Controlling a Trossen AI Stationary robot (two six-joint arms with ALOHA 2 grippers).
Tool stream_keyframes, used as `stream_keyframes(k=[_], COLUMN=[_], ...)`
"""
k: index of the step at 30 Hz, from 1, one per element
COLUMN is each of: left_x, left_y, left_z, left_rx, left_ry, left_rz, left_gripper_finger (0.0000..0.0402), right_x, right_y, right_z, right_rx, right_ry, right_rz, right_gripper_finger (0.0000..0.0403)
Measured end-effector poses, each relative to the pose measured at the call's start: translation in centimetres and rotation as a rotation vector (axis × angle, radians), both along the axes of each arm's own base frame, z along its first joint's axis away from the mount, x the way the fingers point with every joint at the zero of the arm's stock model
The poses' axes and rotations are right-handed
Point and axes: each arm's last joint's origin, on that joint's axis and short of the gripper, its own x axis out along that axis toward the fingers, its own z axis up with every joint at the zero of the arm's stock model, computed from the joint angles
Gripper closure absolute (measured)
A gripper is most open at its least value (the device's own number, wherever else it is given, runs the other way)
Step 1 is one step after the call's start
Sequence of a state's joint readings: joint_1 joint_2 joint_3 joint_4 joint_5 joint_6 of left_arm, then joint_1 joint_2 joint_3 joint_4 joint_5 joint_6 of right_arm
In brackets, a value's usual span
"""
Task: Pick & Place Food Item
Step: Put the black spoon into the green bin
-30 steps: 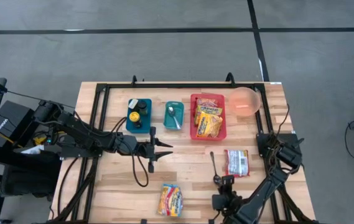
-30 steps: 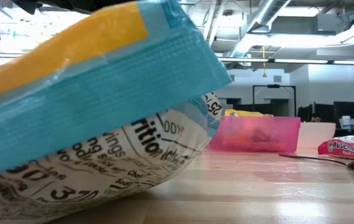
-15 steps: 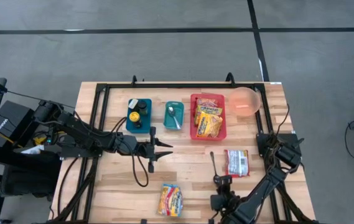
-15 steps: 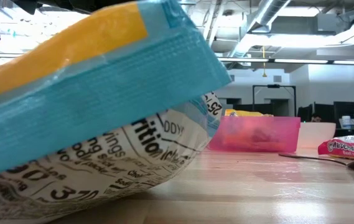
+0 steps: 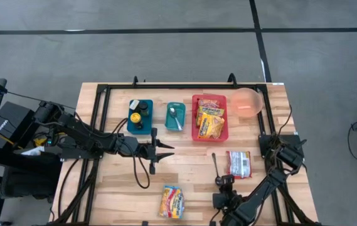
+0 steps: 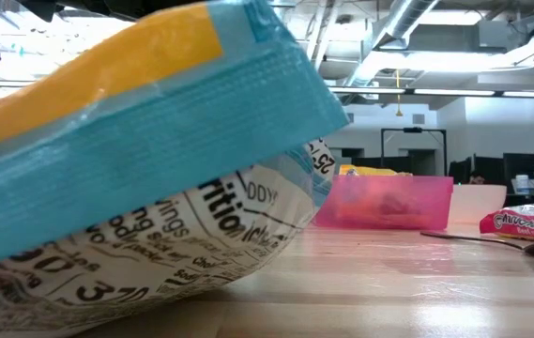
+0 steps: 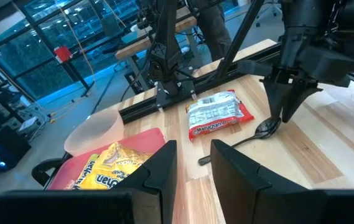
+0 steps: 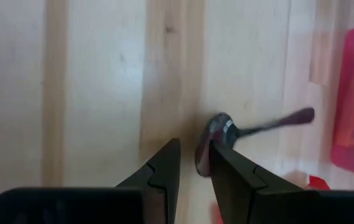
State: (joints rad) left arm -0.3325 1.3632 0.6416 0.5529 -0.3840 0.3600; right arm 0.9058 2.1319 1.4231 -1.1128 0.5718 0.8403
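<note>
High view: the right arm has been lowered slightly towards the spoon; little else is changed, so no food item is yet held. The right gripper [image 5: 221, 182], jaws narrow and empty, hangs over the spoon [image 5: 214, 162], beside the red packet [image 5: 238, 164]. The left gripper [image 5: 164, 149], narrow and empty, waits mid-table. Only the low view shows the front packet [image 6: 135, 169] close-up; the bin [image 5: 209, 117] is well apart.

Red noodle packet [image 5: 238, 164] flat on table, yellow packets [image 5: 210, 122] in red bin [image 5: 194, 119]
</note>
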Motion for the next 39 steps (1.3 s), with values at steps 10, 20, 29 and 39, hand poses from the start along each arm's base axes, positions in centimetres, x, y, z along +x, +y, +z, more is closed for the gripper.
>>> stream_keyframes(k=[10,20,29,39], left_x=[0.0,0.0,0.0,0.0], left_y=[0.0,0.0,0.0,0.0], left_z=[0.0,-0.2,-0.2,-0.2], left_rx=[-0.001,0.005,0.005,0.004], left_ry=[0.002,0.021,0.021,0.021], left_rz=[0.000,0.000,0.000,0.000], left_gripper_finger=[0.0311,0.0311,0.0311,0.0311], right_x=[0.7,0.5,0.4,0.4], right_y=[-1.4,-1.5,-1.5,-1.5], right_z=[-0.9,-1.1,-1.2,-1.2], right_rx=[-0.002,-0.006,-0.007,-0.009], right_ry=[0.025,0.018,0.029,0.025], right_rz=[-0.037,-0.030,-0.035,-0.037], right_gripper_finger=[0.0324,0.0327,0.0374,0.0381])
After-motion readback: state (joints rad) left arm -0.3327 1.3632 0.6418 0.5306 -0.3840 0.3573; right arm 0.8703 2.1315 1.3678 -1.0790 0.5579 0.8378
